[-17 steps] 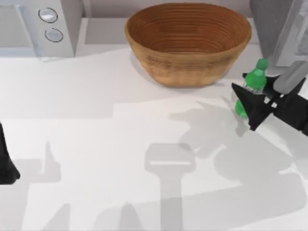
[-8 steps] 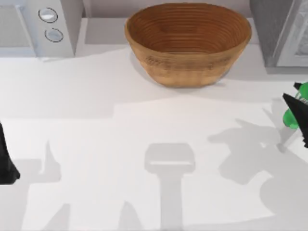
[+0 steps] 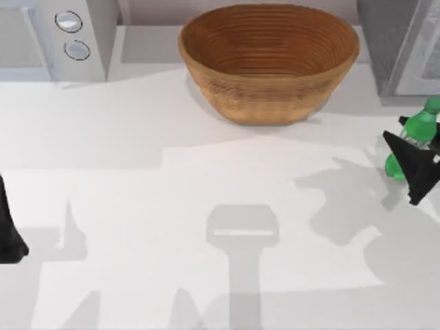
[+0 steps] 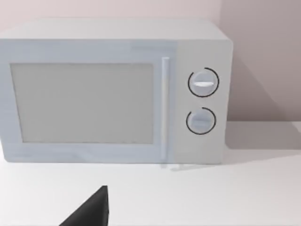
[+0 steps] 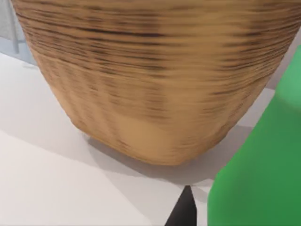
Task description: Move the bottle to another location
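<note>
Since half a second ago the right gripper [image 3: 416, 165] has swung back in from the table's right edge, bringing more of the small translucent green plastic bottle [image 3: 412, 134] into sight; a second ago both were farther left, nearer the basket. Its black fingers [image 3: 411, 172] are clamped on the bottle, which leans with its green cap toward the back right corner, well right of the round brown wicker basket [image 3: 268, 62]. From the right wrist, the green bottle [image 5: 263, 165] looms close against the basket's woven wall [image 5: 150, 75]. At the left edge the left gripper [image 3: 8, 230] sits parked; whether its fingers are open or closed cannot be told. Its wrist camera faces the white microwave [image 4: 113, 89] on the white table [image 3: 137, 172].
</note>
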You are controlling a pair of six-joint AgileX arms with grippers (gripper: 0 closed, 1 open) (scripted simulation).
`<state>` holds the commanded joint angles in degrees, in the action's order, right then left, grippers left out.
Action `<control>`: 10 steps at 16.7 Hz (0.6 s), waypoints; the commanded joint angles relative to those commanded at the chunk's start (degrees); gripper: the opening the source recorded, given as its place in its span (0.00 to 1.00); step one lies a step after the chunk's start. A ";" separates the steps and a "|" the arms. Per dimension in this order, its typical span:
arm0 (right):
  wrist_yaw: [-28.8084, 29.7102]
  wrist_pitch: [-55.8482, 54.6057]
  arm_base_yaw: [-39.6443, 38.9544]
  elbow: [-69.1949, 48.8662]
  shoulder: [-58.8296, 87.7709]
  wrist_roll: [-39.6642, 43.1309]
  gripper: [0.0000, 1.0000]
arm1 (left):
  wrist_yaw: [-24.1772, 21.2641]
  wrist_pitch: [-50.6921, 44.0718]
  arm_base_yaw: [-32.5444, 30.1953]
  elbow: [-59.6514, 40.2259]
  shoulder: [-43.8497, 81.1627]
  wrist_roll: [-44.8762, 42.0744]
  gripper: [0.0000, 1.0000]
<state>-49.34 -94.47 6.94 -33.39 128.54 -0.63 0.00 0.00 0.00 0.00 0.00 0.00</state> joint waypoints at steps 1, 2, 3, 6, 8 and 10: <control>1.20 -0.25 -1.15 -1.29 1.65 0.05 0.00 | 0.00 0.00 0.00 0.00 0.00 0.00 1.00; 2.25 -0.53 -2.18 -2.50 3.02 0.09 0.00 | 0.00 0.00 0.00 0.00 0.00 0.00 1.00; 3.05 -0.81 -2.97 -3.50 4.01 0.12 0.00 | 0.00 0.00 0.00 0.00 0.00 0.00 1.00; 3.56 -1.04 -3.49 -4.20 4.62 0.13 0.00 | 0.00 0.00 0.00 0.00 0.00 0.00 1.00; 3.56 -1.04 -3.49 -4.20 4.62 0.13 0.00 | 0.00 0.00 0.00 0.00 0.00 0.00 1.00; 3.56 -1.04 -3.49 -4.20 4.62 0.13 0.15 | 0.00 0.00 0.00 0.00 0.00 0.00 1.00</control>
<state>-45.78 -95.52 3.45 -37.59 133.16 -0.50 0.00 0.00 0.00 0.00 0.00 0.00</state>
